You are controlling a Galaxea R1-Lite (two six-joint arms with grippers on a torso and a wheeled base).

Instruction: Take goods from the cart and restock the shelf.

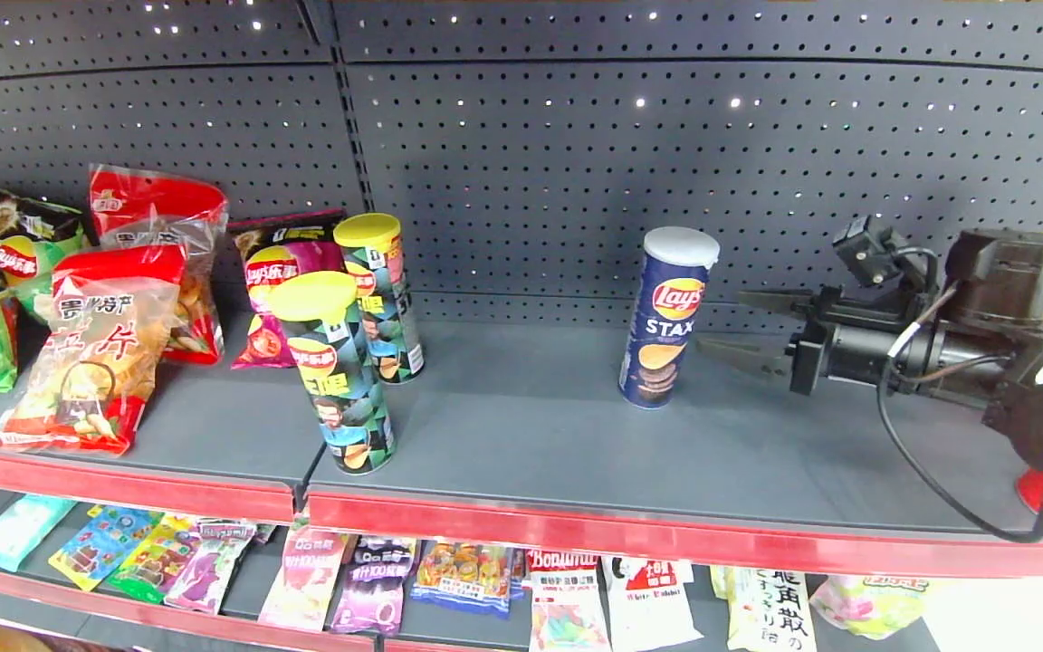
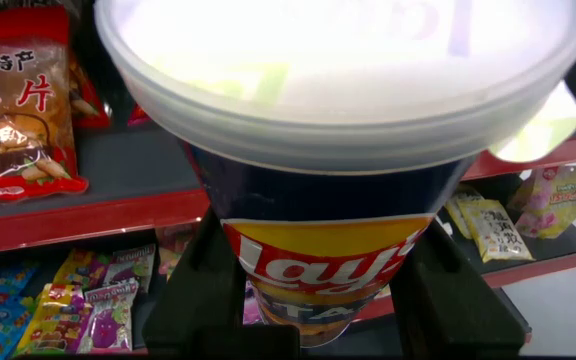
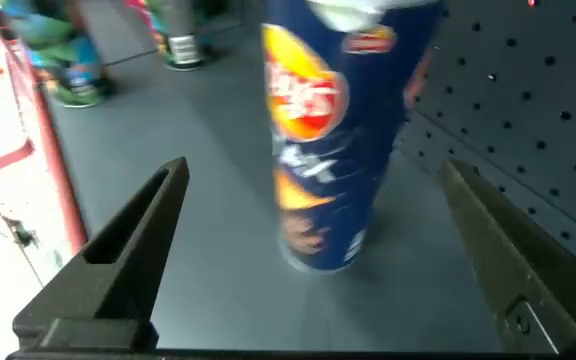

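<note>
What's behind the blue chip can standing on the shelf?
Dark pegboard back panel; no other goods show there. The panel strip and shelf floor directly behind the blue can are covered by it. The right pincer sits open beside it, not behind.

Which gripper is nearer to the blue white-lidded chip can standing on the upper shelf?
Right. The right gripper is open just beside the blue chip can, not touching. The left gripper is out in front of the shelves, shut on a second blue chip can.

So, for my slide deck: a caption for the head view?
Right tool, open, beside the upright blue chip can on the shelf.
</note>
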